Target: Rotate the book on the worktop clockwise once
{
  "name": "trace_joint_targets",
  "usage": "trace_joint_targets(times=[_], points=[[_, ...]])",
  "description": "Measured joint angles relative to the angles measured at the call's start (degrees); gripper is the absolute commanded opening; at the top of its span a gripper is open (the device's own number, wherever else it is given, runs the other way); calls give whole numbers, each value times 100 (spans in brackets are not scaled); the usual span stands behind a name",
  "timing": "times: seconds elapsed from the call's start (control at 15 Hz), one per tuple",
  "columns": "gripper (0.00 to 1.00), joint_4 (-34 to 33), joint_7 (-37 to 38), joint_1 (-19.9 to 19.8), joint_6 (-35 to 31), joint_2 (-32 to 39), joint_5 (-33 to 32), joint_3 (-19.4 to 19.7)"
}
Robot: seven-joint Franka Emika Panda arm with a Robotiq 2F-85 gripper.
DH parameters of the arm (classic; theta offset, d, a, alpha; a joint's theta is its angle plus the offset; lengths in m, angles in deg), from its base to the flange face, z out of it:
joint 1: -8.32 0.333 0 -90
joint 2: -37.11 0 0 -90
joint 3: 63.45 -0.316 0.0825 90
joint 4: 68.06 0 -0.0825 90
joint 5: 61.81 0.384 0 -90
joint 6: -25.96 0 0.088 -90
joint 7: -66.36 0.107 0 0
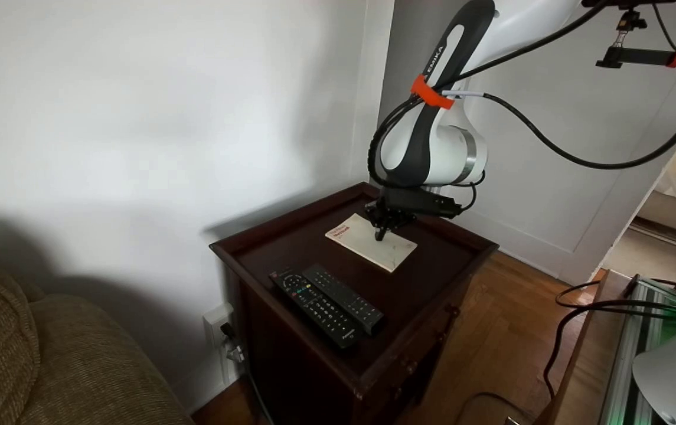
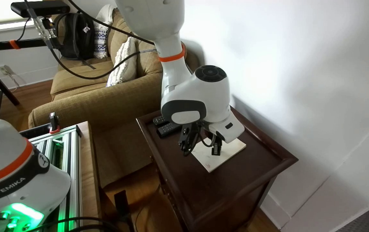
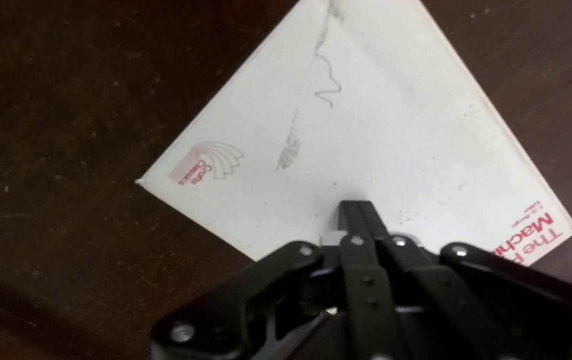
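The book is a thin cream-white rectangle with red print. It lies flat on the worktop in both exterior views (image 1: 362,241) (image 2: 209,159) and fills much of the wrist view (image 3: 365,135), set at a slant. The worktop is dark reddish-brown wood with a raised rim (image 1: 290,251) (image 2: 236,183) (image 3: 76,125). My gripper (image 3: 356,205) points down over the book, and its two fingertips are pressed together with nothing between them. It also shows in both exterior views (image 1: 379,235) (image 2: 216,149). The tips are at or just above the cover; I cannot tell whether they touch. The gripper hides part of the book's near edge.
Two black remote controls (image 1: 314,307) (image 1: 346,298) lie side by side on the worktop near the sofa side, apart from the book. A white wall (image 1: 166,118) stands close behind the table. A brown sofa (image 2: 116,96) stands beside it.
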Motion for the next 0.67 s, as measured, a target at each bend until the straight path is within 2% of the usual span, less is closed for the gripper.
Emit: trace_joint_targets(times=[0.4, 0.67], points=[[0, 19, 53, -40, 1, -7, 158, -94], [0, 21, -54, -107, 12, -9, 137, -291]])
